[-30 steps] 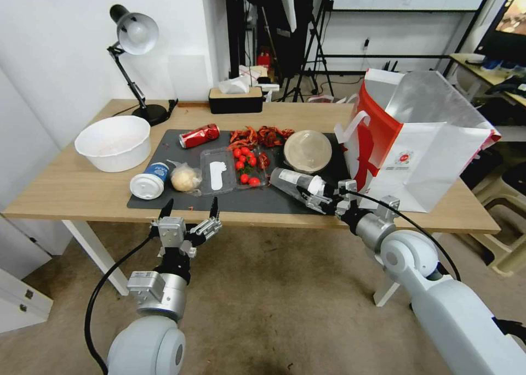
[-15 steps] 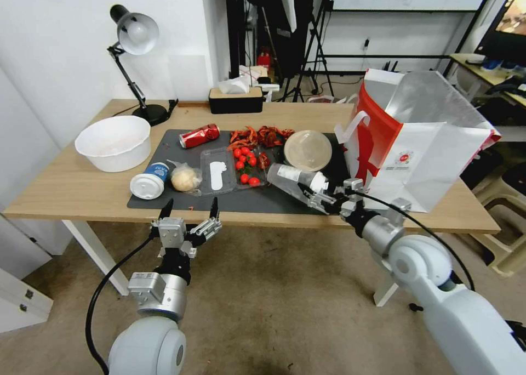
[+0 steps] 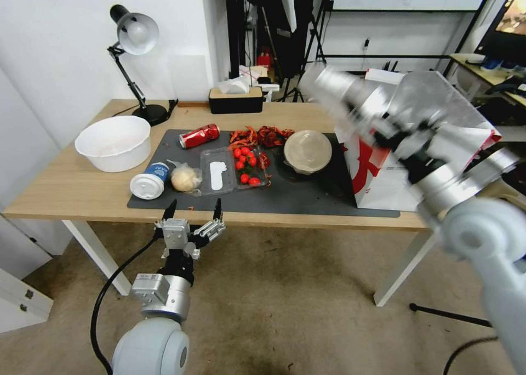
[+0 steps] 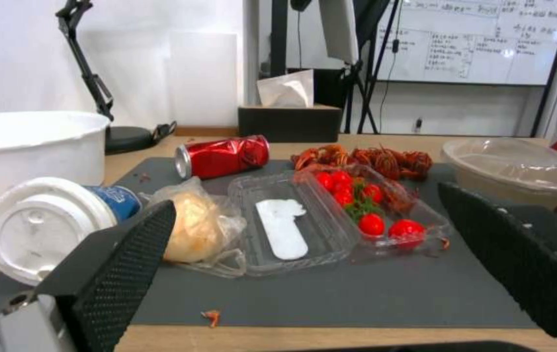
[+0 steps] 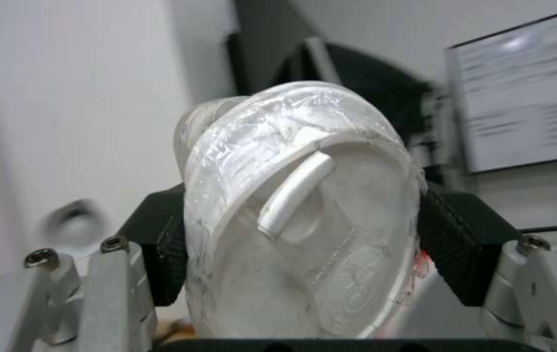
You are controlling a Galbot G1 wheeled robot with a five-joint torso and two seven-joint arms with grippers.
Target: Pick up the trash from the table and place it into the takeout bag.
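My right gripper (image 3: 378, 114) is raised above the table (image 3: 71, 191), beside the open top of the takeout bag (image 3: 383, 180). It is shut on a clear white-lidded cup (image 3: 339, 90), whose lid (image 5: 305, 215) sits squeezed between the black pads. On the dark mat (image 3: 307, 197) lie more trash: a red can (image 3: 199, 136), a blue cup with a white lid (image 3: 149, 181), a wrapped bun (image 3: 185, 178) and a beige lidded bowl (image 3: 307, 151). My left gripper (image 3: 195, 208) hangs open just off the table's front edge, facing the bun (image 4: 194, 227).
A big white bowl (image 3: 113, 142) stands at the left. A clear tray of tomatoes (image 3: 244, 166) and red shells (image 3: 260, 135) occupy the mat's middle. A desk lamp (image 3: 134, 40) and a tissue box (image 3: 235, 100) sit along the back edge.
The right arm has swung the clear cup up off the mat and over toward the bag's top. The left arm has barely shifted.
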